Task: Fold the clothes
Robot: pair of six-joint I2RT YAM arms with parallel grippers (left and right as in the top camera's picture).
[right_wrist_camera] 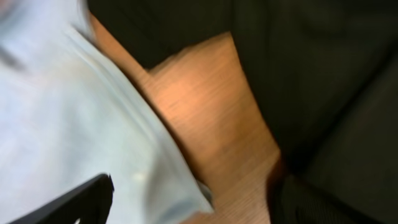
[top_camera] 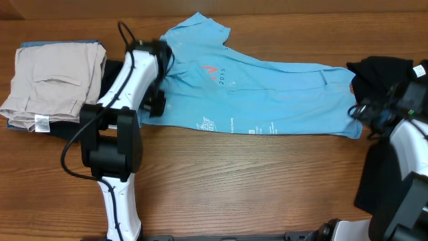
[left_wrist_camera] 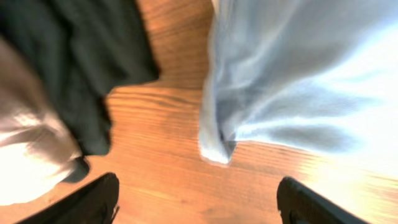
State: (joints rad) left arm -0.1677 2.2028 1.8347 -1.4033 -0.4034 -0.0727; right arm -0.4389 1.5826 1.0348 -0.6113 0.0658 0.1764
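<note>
The T-shirt (top_camera: 267,94), light blue, lies stretched in a long band across the counter (top_camera: 254,181), print side up, with one sleeve (top_camera: 200,30) poking out at the far edge. Neither arm has hold of it. The left gripper (left_wrist_camera: 198,208) hangs over the shirt's left end with its fingers spread wide and only bare wood between them. The right gripper (right_wrist_camera: 199,202) stands just as wide over the right end, also empty.

The main hazard, as I judge it, is the neighbours. On the left, a dark cloth (left_wrist_camera: 81,62) and the beige trousers (top_camera: 47,87) lie just beside the shirt's hem, so a grasp placed a little too far out could pinch the wrong fabric and drag it into the fold. On the right, a black garment (top_camera: 381,73) sits very near the shirt's corner, and the same mistake could happen there.

The second hazard is an uneven fold. The band is rumpled and its left hem is bunched into a small curl, so a pinch may catch one layer only and let the other slide. If the two arms lift at different heights or times, the cloth will likely skew, and the loose sleeve may end up sticking out.
</note>
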